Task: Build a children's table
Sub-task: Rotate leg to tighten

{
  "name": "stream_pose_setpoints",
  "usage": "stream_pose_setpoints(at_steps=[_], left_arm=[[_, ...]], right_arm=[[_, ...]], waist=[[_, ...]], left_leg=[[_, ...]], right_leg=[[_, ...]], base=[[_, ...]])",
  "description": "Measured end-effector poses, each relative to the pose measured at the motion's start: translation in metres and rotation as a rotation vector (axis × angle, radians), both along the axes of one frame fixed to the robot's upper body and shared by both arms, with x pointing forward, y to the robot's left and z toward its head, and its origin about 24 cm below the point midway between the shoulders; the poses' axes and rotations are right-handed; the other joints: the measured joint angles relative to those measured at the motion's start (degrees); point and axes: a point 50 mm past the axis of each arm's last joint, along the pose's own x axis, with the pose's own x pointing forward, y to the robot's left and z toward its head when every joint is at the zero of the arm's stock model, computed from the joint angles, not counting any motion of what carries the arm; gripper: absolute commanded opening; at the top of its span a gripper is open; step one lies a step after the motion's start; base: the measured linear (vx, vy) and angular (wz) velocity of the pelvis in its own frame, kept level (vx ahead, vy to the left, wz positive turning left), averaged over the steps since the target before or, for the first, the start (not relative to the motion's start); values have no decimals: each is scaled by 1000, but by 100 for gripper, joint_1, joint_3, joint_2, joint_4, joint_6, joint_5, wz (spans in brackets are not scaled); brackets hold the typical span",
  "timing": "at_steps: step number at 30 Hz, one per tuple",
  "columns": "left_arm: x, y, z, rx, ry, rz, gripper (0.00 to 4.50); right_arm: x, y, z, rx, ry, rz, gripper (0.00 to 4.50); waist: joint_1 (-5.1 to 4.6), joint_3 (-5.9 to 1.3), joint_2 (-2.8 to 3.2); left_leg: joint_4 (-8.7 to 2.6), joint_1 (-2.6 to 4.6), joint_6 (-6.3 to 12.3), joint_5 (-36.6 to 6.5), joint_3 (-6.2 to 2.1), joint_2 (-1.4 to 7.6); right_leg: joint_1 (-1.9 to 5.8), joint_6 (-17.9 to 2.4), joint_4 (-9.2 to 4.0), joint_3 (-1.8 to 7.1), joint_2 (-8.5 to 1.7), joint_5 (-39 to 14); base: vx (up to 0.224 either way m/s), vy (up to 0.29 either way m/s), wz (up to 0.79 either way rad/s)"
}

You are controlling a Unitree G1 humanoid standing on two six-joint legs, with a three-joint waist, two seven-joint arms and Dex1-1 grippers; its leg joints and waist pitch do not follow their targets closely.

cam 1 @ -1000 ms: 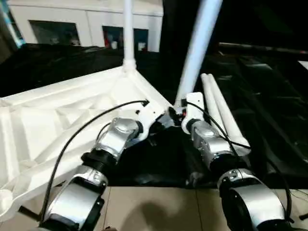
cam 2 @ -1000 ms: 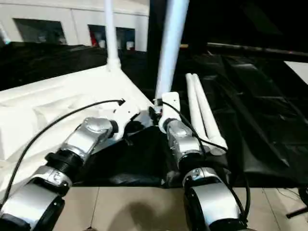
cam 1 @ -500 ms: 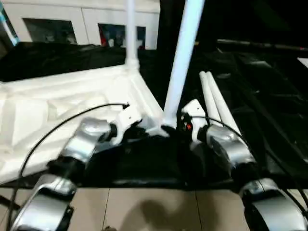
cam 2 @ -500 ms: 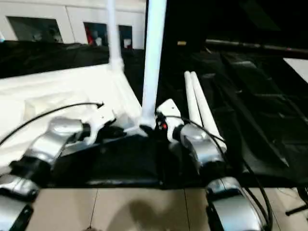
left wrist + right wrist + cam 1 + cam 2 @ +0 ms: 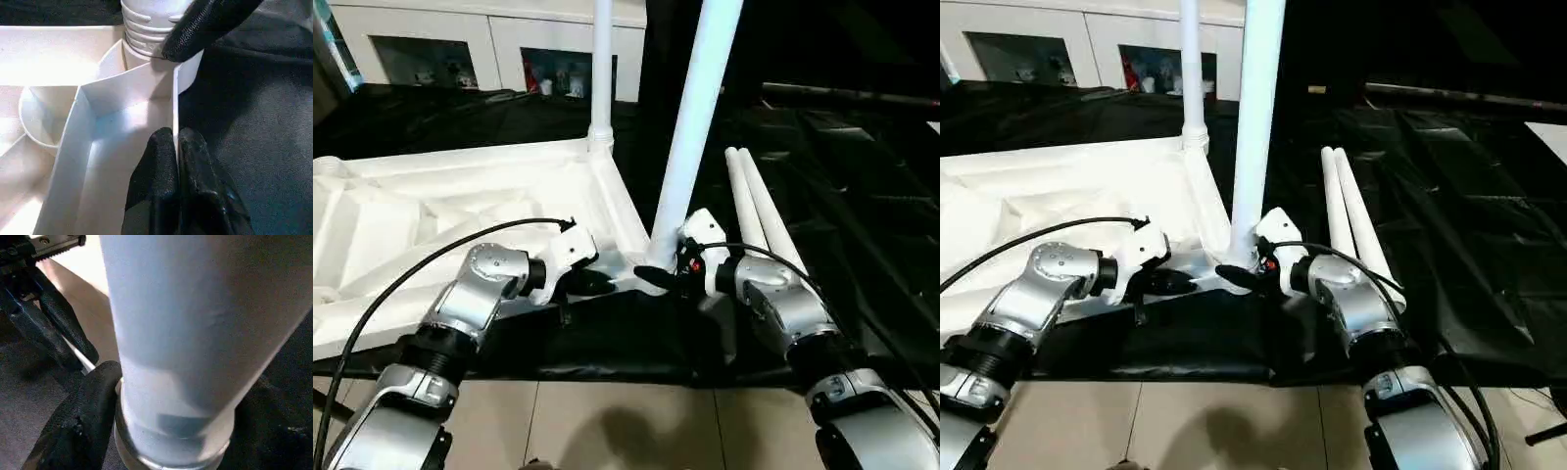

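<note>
A black sheet point(image 5: 862, 225) covers a work table, with bare beige floor tiles point(image 5: 636, 421) below its near edge. On the sheet lie the upturned white tabletop point(image 5: 440, 206) and, just beside it, two loose white legs point(image 5: 754, 201) side by side, touching.

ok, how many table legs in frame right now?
4. One stands in the tabletop's far corner, one stands at the near corner inside the right claw, and two lie side by side on the black sheet.

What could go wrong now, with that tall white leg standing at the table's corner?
The near leg leans instead of standing straight in its corner socket, so it might cross-thread or tip over. The right end effector grips it only at the base, giving little leverage. The left end effector pinches just the thin tabletop rim, which could slip.
</note>
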Motion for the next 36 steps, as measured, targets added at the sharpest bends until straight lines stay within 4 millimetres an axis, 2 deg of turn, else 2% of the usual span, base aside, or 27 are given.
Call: stream_pose_setpoints(at_steps=[4, 7, 12, 17, 19, 24, 26, 28, 30, 32, 36], left_arm=[[0, 0, 0, -1, 4, 4, 0], [6, -6, -2, 3, -21, 72, 0], [16, -27, -6, 6, -41, 175, 0], [28, -68, -9, -2, -40, 326, 0], [28, -75, -9, -4, -35, 341, 0], [29, -76, -8, -2, -38, 344, 0], [30, -73, -8, 3, -50, 342, 0], [31, -69, -7, 8, -56, 341, 0], [33, -62, -6, 16, -75, 350, 0], [34, -53, -5, 21, -91, 362, 0], [34, -35, -2, 24, -92, 321, 0]], right_arm=[[-1, 0, -1, 4, 4, -5, 276], [4, 4, -6, 35, 7, -150, 274], [14, 8, -11, 45, 22, -381, 273], [30, 16, -11, 66, 69, -735, 273], [32, 17, -11, 72, 75, -783, 273], [33, 19, -10, 82, 56, -796, 273], [33, 19, -10, 87, 45, -783, 328], [33, 18, -10, 96, 37, -753, 345], [32, 21, -8, 110, 28, -685, 348], [31, 23, -6, 100, 12, -603, 363], [25, 5, -5, 70, -10, -423, 363]], waist=[[-2, 0, -1], [-10, 0, -2], [-17, -4, -7], [2, -6, -11], [3, -11, -17], [3, -16, -27], [-1, -15, -26], [-8, -14, -24], [-46, -11, -28], [-81, -8, -34], [-70, -8, -33]], left_leg=[[0, 0, 0, 0, 1, 0], [4, 21, -5, -2, 3, 0], [3, 40, -32, -18, 38, -2], [11, 39, -26, -15, 84, -10], [11, 35, -21, -13, 84, -16], [10, 30, -12, -8, 80, -16], [10, 25, -12, -8, 79, -16], [7, 20, -12, -8, 79, -16], [1, 21, -12, -8, 78, -12], [-1, -8, -13, -7, 59, -10], [-5, -13, 4, 4, 60, -6]], right_leg=[[0, 0, 0, 0, 0, 0], [14, 0, 4, 4, 0, 1], [35, 6, 2, 44, -1, 3], [35, 26, -1, 101, -4, 18], [36, 28, -3, 107, -8, 18], [35, 42, -3, 104, -8, 15], [31, 44, -3, 103, -8, 16], [25, 45, -2, 102, -8, 18], [19, 47, 0, 100, -4, 19], [8, 49, 0, 87, 2, 25], [-5, 51, -1, 87, 7, 19]], base=[[0, 0, 0], [0, 0, 0], [0, 0, 0], [0, 0, 0], [0, 0, 0], [0, 0, 0], [0, 0, 0], [0, 0, 0], [0, 0, 0], [0, 0, 0], [0, 0, 0]])
